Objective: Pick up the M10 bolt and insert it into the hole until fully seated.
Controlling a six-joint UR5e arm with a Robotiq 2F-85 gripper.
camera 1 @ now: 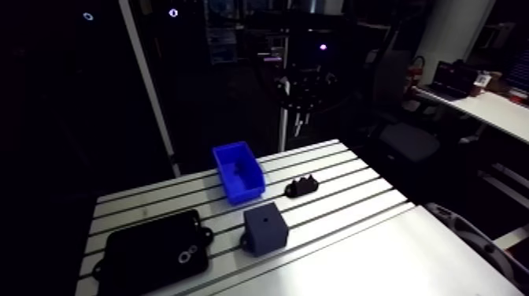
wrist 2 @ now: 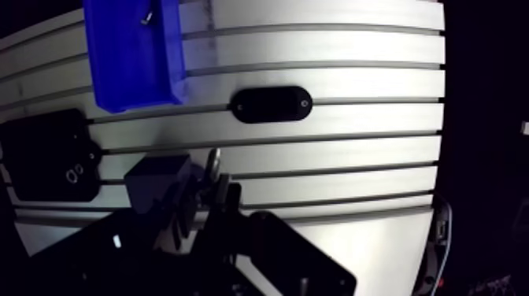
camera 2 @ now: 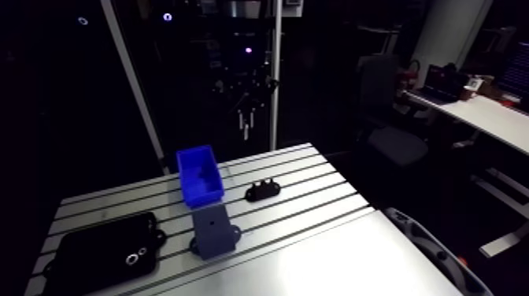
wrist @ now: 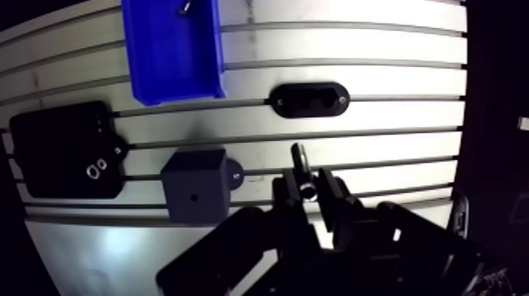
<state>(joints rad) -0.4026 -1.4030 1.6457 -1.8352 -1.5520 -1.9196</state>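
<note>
- Two fingers (wrist: 290,190) of the gripper (wrist: 308,187) show in the wrist view, pinching a bolt (wrist: 299,160) between them. The jaws are closed in on it, not spread.
- The bolt's shank sticks out ahead of the fingertips, dark, with a bright glint down where the pads grip it.
- Bolt and gripper are up off the slotted table (wrist: 378,63); neither touches it.
- A grey-blue block (wrist: 194,197) sits just beside the gripper, flat on the table. It has a small round hole (wrist: 191,196) in its upper face and a mounting tab on the side nearest the bolt.
- The bolt is near the block but apart from it, not over the hole.
- A black oval part (wrist: 309,100) lies ahead of the gripper, with two recesses in it.
- A blue bin (wrist: 175,90) is farther ahead, beyond the block. A small metal piece (wrist: 186,6) lies inside it; too small to tell what it is.
- A black plate (wrist: 67,149) lies flat on the far side of the block from the gripper, with two small rings on it.
- In the arm view the same four items sit on the table: bin toward the back, oval part beside it, block nearer the front, plate at the near corner. All are apart from one another.
- In the arm view the gripper hangs dark above the table's far edge, well clear of everything on it; the bolt cannot be made out there.
</note>
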